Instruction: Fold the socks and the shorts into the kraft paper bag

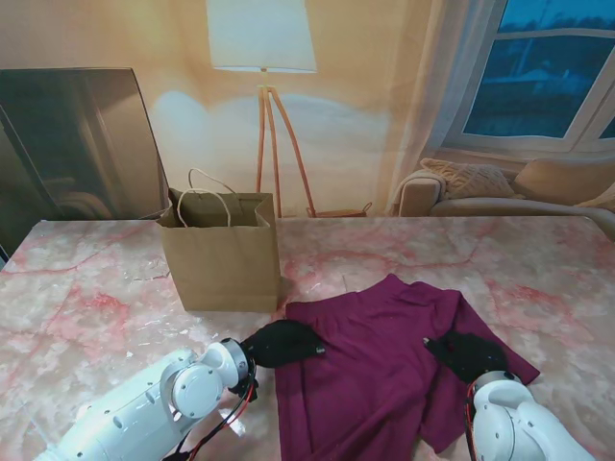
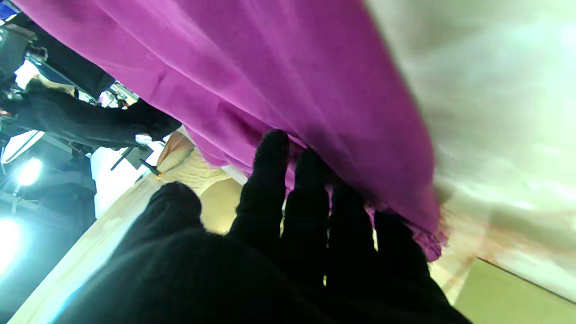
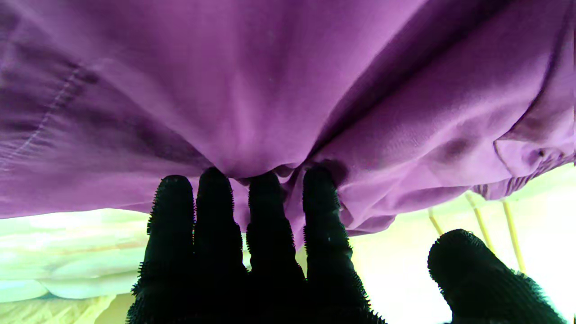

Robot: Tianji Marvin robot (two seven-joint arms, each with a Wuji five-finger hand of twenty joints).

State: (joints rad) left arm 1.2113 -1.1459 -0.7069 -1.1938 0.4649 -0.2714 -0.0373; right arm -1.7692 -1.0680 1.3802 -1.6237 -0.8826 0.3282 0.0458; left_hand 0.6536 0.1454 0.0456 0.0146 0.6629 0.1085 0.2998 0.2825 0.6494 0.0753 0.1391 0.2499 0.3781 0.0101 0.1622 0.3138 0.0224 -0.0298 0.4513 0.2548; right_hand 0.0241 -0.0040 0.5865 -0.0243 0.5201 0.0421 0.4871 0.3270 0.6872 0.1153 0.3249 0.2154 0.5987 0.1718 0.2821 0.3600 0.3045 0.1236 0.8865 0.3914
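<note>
The magenta shorts (image 1: 380, 360) lie spread and rumpled on the marble table, right of centre and near me. My left hand (image 1: 282, 343), in a black glove, rests flat at their left edge, fingers straight and touching the cloth (image 2: 279, 90). Flat on the right part of the shorts lies my right hand (image 1: 468, 352), its fingertips (image 3: 265, 189) pressed against the purple fabric (image 3: 270, 90) and the thumb held apart. Neither hand grips anything. The kraft paper bag (image 1: 221, 259) stands upright and open-mouthed beyond my left hand. No socks show in any view.
The pink marble table (image 1: 86, 288) spreads to the left and far right. Behind it are a dark screen (image 1: 77, 144), a floor lamp (image 1: 264, 96), a sofa (image 1: 500, 187) and a window.
</note>
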